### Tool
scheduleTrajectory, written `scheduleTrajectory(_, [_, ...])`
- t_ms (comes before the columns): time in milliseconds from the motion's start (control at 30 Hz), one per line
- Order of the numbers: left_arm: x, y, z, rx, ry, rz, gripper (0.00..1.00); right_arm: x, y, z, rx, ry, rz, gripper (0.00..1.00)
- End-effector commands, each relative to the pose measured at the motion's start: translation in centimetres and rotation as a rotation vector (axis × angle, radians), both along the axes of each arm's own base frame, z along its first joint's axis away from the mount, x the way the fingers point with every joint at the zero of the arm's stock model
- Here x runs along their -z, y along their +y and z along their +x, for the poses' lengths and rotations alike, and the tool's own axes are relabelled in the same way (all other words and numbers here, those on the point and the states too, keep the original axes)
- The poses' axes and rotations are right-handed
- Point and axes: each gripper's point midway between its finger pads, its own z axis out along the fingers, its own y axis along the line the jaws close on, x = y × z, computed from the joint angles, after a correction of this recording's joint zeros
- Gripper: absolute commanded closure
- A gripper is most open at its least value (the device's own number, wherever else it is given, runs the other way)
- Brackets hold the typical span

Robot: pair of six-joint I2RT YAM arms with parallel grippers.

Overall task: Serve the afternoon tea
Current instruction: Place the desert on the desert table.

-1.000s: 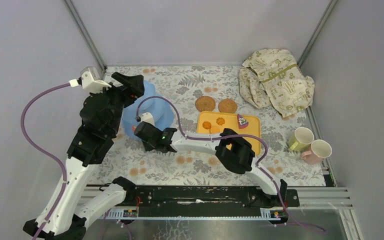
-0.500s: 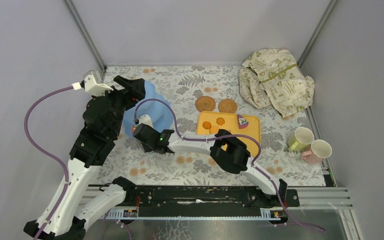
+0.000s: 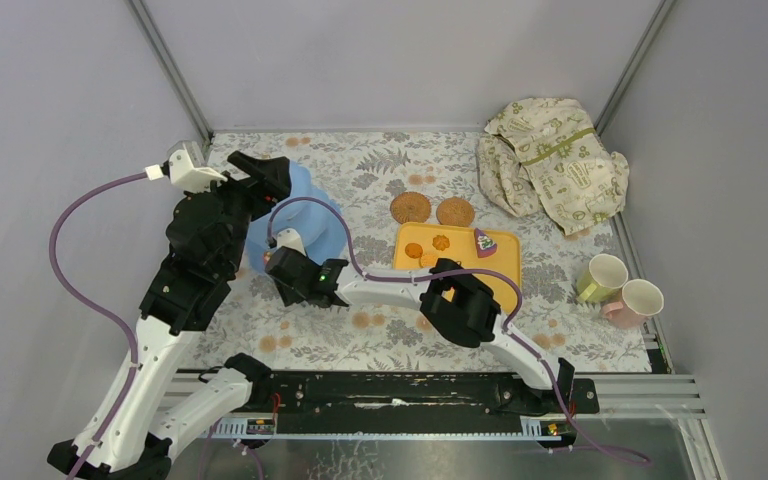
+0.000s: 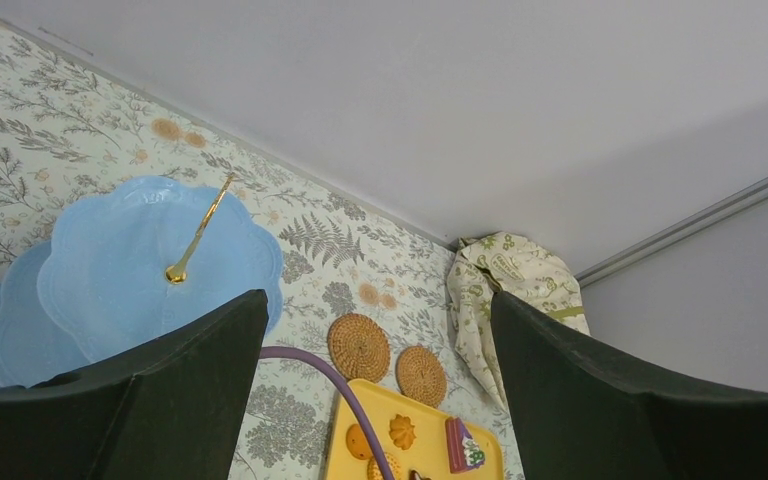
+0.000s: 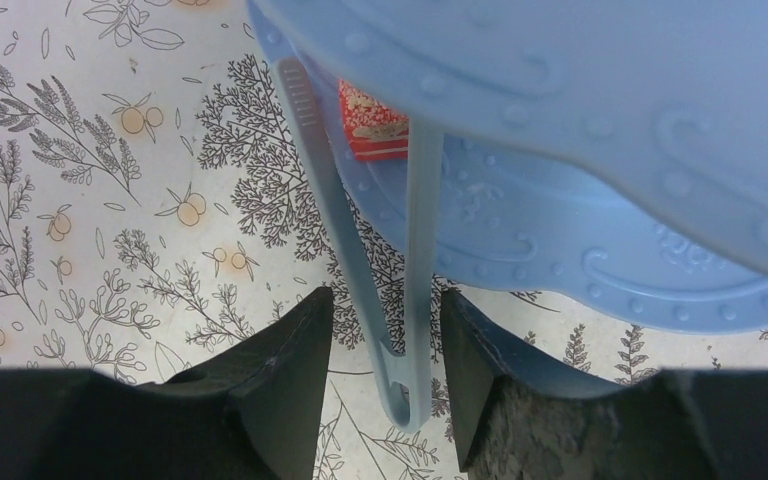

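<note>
The light-blue three-tier stand (image 3: 320, 225) stands at the left of the table. My left gripper (image 3: 260, 165) hovers open above it with nothing between its fingers; its wrist view shows the top tier (image 4: 120, 270) and its gold handle (image 4: 195, 235). My right gripper (image 3: 282, 262) sits low at the stand's near edge. Light-blue tongs (image 5: 403, 405) lie between its fingers with a narrow gap on each side, their tips by a red pastry (image 5: 370, 125) on the lower tier (image 5: 560, 230). Two woven coasters (image 3: 410, 207) (image 3: 455, 211) lie mid-table. Two pale cups (image 3: 601, 277) (image 3: 638, 302) stand at the right edge.
A yellow tray (image 3: 495, 275) right of the stand holds biscuits (image 3: 414, 250) and a purple cake slice (image 3: 483, 242). A cream printed cloth (image 3: 550, 165) lies bunched at the back right. The right arm's purple cable (image 3: 355, 250) loops over the stand and tray.
The right gripper's jaws have spread apart around the tongs, and that arm has edged slightly left toward the stand. The left arm has barely shifted.
</note>
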Motion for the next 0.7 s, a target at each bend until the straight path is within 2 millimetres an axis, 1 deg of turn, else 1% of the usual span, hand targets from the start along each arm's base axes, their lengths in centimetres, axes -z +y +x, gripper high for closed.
scheduleTrajectory(0, [-1.6,0.2,0.1,-0.006,-0.064,-0.019,0.11,-2.9,0.7,1.0,0.015,-0.047,0.070,0.49])
scheduleTrajectory(67, [-1.6,0.2,0.1,-0.006,-0.063,-0.020,0.11,-2.9,0.6,1.0,0.014,-0.047,0.068,0.49])
scheduleTrajectory(167, [-1.5,0.2,0.2,-0.005,-0.061,-0.019,0.11,-2.0,0.4,0.7,0.006,-0.034,0.042,0.47])
scheduleTrajectory(300, [-1.4,0.3,0.1,-0.008,-0.059,-0.023,0.11,-1.4,-0.1,0.6,-0.002,-0.042,0.036,0.35])
scheduleTrajectory(333, [-1.3,0.3,0.1,-0.009,-0.058,-0.024,0.11,-1.3,-0.3,0.6,-0.006,-0.049,0.029,0.34])
scheduleTrajectory(500, [-1.1,0.2,0.2,-0.006,-0.051,-0.023,0.11,-0.5,-1.1,0.9,-0.010,-0.108,-0.034,0.33])
scheduleTrajectory(667, [-0.8,0.3,0.1,-0.011,-0.051,-0.025,0.11,0.4,-1.8,1.1,-0.004,-0.186,-0.095,0.36])
